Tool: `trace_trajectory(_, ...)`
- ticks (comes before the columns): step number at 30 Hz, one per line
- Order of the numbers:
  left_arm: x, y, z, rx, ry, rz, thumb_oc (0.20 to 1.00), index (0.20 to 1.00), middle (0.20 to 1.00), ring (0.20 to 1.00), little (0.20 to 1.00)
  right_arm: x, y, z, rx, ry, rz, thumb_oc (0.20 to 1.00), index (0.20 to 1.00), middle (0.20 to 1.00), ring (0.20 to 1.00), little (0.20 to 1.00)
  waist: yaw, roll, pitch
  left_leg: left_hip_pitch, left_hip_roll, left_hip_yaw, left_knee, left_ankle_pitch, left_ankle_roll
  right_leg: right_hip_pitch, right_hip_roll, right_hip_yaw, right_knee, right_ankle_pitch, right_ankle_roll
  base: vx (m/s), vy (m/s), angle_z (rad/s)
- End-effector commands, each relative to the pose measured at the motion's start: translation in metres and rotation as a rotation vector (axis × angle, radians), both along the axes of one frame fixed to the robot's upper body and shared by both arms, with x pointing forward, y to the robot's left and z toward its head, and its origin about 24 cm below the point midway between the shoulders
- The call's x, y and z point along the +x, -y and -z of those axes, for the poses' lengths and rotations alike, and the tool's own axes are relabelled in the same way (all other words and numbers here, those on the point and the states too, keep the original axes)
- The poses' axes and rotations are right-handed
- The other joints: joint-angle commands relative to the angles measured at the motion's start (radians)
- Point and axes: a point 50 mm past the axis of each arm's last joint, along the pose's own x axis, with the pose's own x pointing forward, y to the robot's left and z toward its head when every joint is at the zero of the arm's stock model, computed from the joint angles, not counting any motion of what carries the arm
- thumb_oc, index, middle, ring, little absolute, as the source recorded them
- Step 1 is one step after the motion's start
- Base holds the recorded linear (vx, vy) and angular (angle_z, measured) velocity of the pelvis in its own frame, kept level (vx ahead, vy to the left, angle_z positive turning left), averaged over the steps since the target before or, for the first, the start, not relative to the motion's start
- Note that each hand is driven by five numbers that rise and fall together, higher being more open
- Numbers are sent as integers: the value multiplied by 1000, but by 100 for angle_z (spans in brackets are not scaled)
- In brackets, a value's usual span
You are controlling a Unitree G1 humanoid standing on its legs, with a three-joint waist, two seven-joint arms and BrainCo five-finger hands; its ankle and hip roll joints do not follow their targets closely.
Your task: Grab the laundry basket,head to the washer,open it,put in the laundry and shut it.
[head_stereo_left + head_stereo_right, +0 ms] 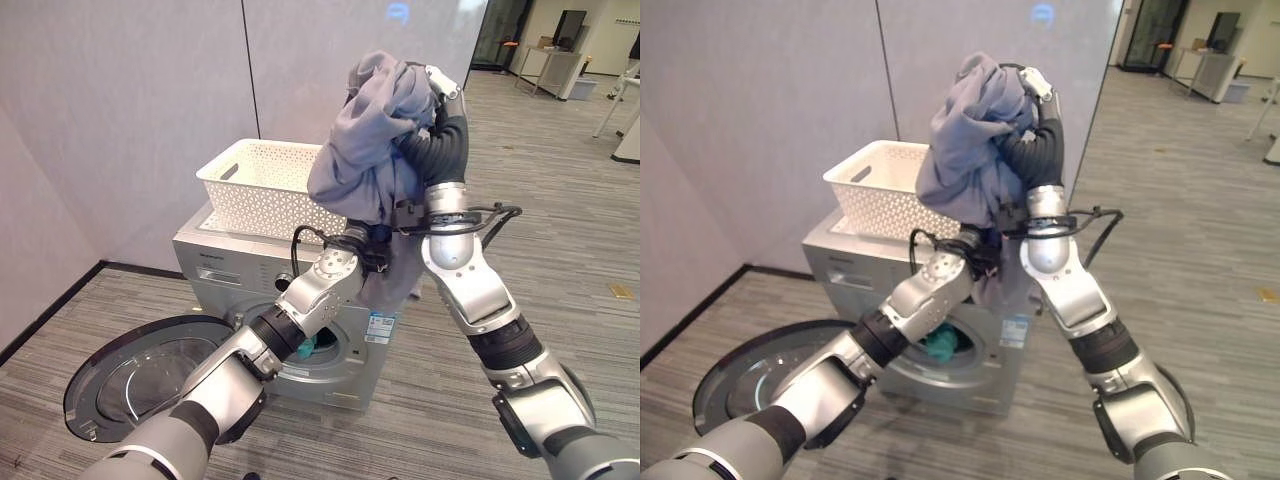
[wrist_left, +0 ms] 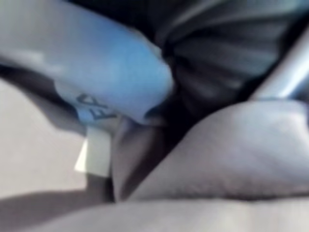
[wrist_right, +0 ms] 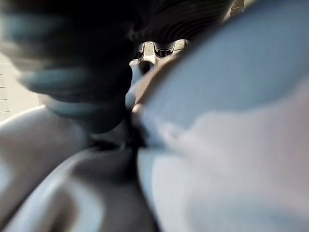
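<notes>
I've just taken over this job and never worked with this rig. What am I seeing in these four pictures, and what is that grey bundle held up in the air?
The two wide pictures come from a stereo camera on the humanoid's head, looking down along its two silver arms. The two blurry close-ups come from cameras on its wrists, pressed up against cloth.

Ahead stands a silver front-loading washer with its round door swung open toward the floor. Something teal already lies in the drum. A white perforated laundry basket sits on top of the washer.

The grey bundle is a garment, raised above the washer. The right hand is at its top and the left hand at its lower edge. Cloth covers the fingers of both, so the grip itself cannot be seen.
</notes>
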Motion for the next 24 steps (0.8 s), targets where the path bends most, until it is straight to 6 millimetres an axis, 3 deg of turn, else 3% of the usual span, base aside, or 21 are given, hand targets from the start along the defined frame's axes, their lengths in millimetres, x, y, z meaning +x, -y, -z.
trace_trajectory(1,9,-7,-42,-107,134,-52,200,200,200,200,200,-5,-7,-29,69,120,-71,1000,1000,1000,1000,1000,7,-36,-4,-79,28,43,-66,107,-64,39,38,69,-72,-89,-68,0,0,0)
trace_trajectory(18,13,-15,-36,-111,122,-96,200,200,200,200,200,-2,-9,-28,55,109,-76,1000,1000,1000,1000,1000,7,-40,-8,-79,23,45,-69,101,-59,35,33,69,-73,-85,-66,1,0,-1)
trace_trajectory(21,15,-23,-37,-107,138,-122,200,200,200,200,200,-2,-4,-23,76,93,-75,1000,1000,1000,1000,1000,7,-41,-8,-77,22,50,-70,99,-58,34,32,70,-76,-82,-63,24,-10,-6)
trace_trajectory(24,17,-45,-36,-86,176,-184,200,200,200,200,200,-6,23,-16,164,104,19,1000,1000,1000,1000,1000,4,-33,-2,-74,18,58,-70,97,-56,34,28,70,-78,-80,-59,23,-9,-1)
